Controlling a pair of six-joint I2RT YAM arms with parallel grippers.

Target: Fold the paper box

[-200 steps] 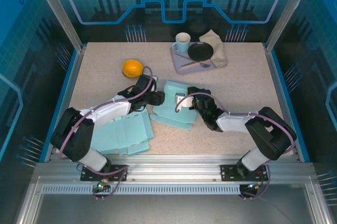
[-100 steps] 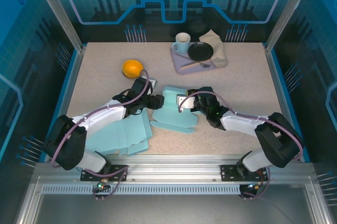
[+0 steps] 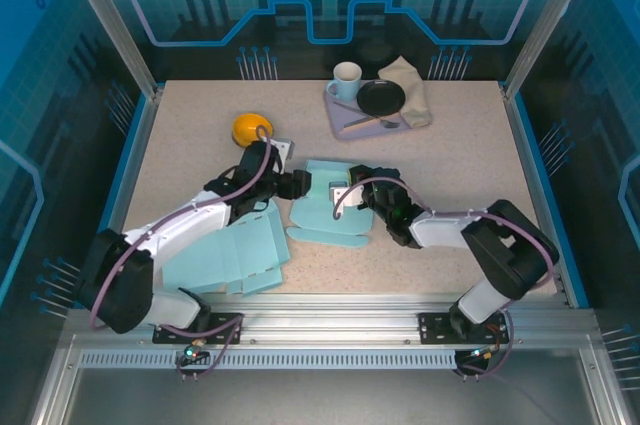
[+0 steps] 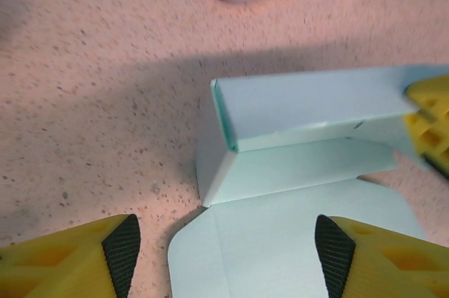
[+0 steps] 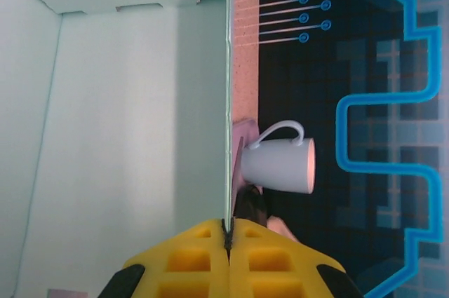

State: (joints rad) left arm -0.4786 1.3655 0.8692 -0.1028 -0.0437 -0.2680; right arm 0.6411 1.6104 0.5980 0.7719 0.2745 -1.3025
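here, mid-frame, the left pincer (image 3: 299, 185) stands spread beside the paper box (image 3: 322, 221) on the counter (image 3: 460, 160), while the right pincer (image 5: 229, 236) pinches its upright wall.

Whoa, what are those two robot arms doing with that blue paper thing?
They are folding a light blue paper box in the middle of the table. The right claw is shut on the edge of one upright wall of the box. The left claw hovers open over the box's rounded flap and grips nothing. The box looks only half made. More flat box sheets lie beside the left arm.
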